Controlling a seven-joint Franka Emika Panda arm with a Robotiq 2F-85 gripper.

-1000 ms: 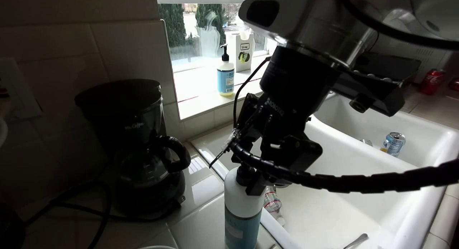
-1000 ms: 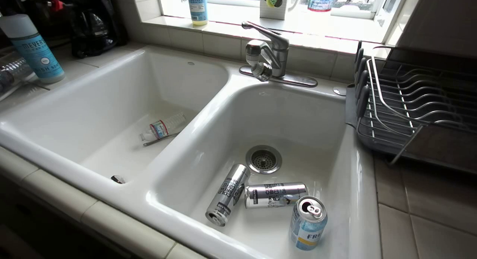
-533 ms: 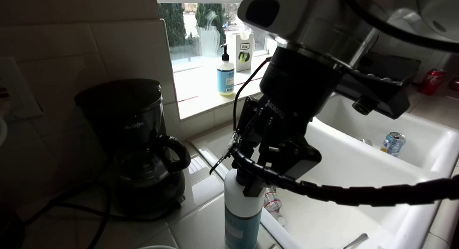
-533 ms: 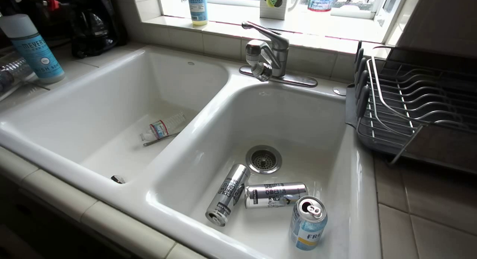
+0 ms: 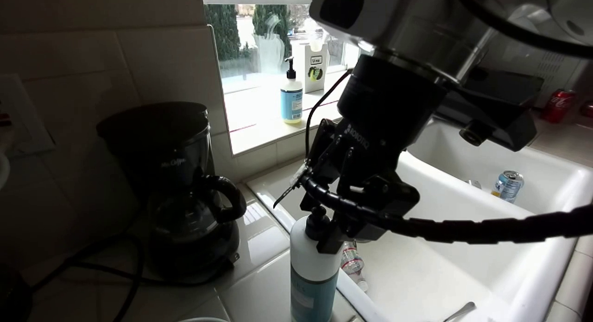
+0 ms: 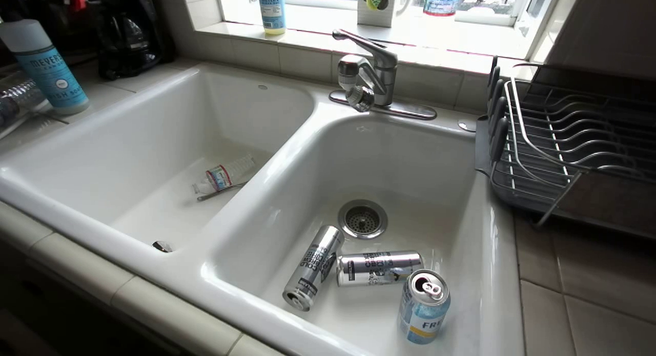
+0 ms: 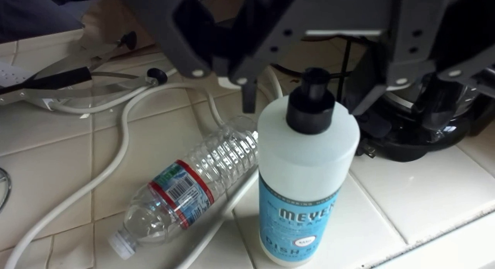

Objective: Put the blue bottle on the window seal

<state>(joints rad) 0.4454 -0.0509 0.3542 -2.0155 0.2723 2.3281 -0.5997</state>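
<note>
- One black gripper (image 7: pixel 301 107), its two fingers (image 7: pixel 249 100) wide apart, a black cap (image 7: pixel 310 116) seen between them.
- Directly beneath it: one blue bottle (image 7: pixel 301 164), an upright, smooth plastic cylinder.
- Low beside that: one clear, ridged plastic bottle (image 7: pixel 180 191), lying down.
- Behind the gripper, in an exterior view: the pale, flat window seal (image 5: pixel 261 136), one pump bottle (image 5: pixel 291 102) standing there.
- Well apart from the gripper, in the sink (image 6: pixel 261 182): three metal cans (image 6: pixel 379 269).

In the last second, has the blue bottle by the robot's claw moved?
No: in an exterior view, the blue bottle shows no visible shift either way relative to the coffee maker.
</note>
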